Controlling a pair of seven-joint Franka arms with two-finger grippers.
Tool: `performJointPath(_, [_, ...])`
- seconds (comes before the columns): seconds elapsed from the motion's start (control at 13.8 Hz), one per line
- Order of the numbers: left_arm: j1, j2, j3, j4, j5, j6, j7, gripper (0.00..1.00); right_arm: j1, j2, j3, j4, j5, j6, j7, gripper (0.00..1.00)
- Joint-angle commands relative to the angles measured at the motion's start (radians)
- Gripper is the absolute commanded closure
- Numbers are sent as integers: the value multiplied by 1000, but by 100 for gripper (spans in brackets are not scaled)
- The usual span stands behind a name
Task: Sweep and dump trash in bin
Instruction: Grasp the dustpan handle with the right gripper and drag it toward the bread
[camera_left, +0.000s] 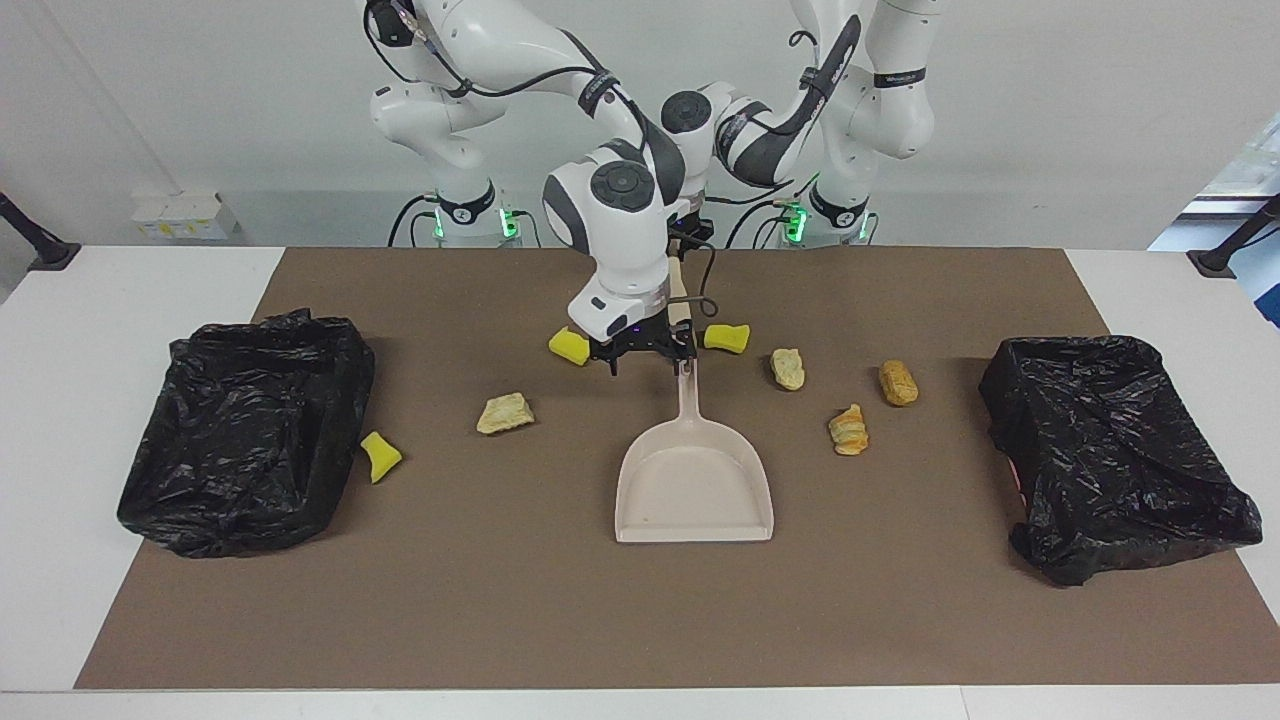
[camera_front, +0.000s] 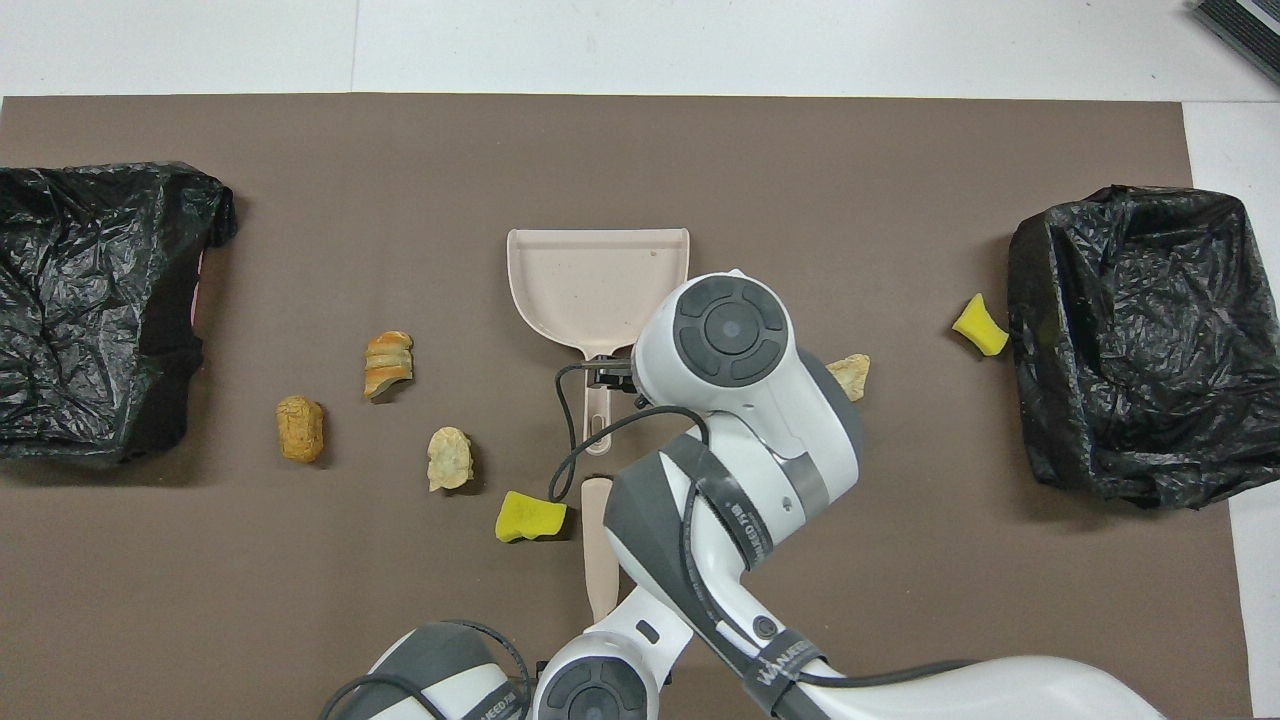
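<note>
Nearest the robots, the left hand (camera_left: 692, 236) is closed on the brush (camera_front: 598, 555), whose handle runs straight out from the robots, probably gripped ready to sweep. Next out, the right hand (camera_left: 650, 357) hovers open, low over the grip end of the pan (camera_left: 693, 480), apparently about to take it. The pan's long axis runs the same way, handle toward the robots and mouth away. The trash (camera_left: 787, 368) lies loose on the table (camera_left: 100, 300) in a rough band across it, both sides of the pan handle: seven scraps, none in the pan or in the bins (camera_left: 245, 430) at either end. One sponge (camera_left: 726, 338) beside the brush lies crosswise.
</note>
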Motion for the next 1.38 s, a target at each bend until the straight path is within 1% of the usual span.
performJointPath(0.0, [45, -21, 15, 51, -12, -149, 30, 100, 30, 30, -1, 1, -50, 45, 67, 0])
performJointPath(0.07, [65, -22, 15, 74, -6, -200, 65, 100, 43, 36, -1, -3, -70, 54, 80, 0])
performJointPath(0.22, [119, -45, 17, 76, -3, -261, 143, 100, 54, 52, -1, -5, -102, 57, 101, 1])
performJointPath(0.29, [149, -51, 17, 76, 0, -296, 174, 100, 54, 52, 0, -5, -102, 59, 101, 5])
performJointPath(0.44, [217, -70, 18, 76, 27, -346, 258, 100, 55, 58, 0, -7, -104, 74, 103, 5])
performJointPath(0.51, [257, -73, 18, 76, 37, -379, 271, 100, 54, 60, 0, -4, -104, 71, 101, 4])
performJointPath(0.58, [296, -76, 18, 76, 46, -404, 273, 100, 48, 60, 0, 3, -98, 65, 98, 4])
performJointPath(0.65, [329, -87, 18, 77, 88, -412, 286, 100, 44, 64, 2, 4, -84, 73, 97, 4])
performJointPath(0.8, [417, -132, 18, 88, 100, -415, 360, 100, 46, 69, 2, 4, -80, 79, 89, 5])
performJointPath(0.87, [465, -151, 18, 109, 100, -447, 404, 100, 51, 70, 2, 3, -79, 80, 86, 6])
performJointPath(0.94, [504, -151, 18, 143, 101, -493, 446, 100, 51, 69, 2, 0, -79, 79, 75, 11])
performJointPath(1.09, [574, -143, 18, 186, 109, -510, 469, 100, 52, 64, 3, -10, -79, 79, -2, 22])
performJointPath(1.16, [600, -139, 17, 195, 133, -510, 474, 100, 52, 61, 2, -17, -79, 77, -29, 23])
performJointPath(1.23, [607, -139, 18, 195, 158, -508, 478, 100, 52, 58, 2, -22, -83, 77, -43, 33])
performJointPath(1.31, [645, -136, 18, 195, 168, -507, 478, 100, 52, 58, 2, -20, -84, 74, -58, 45])
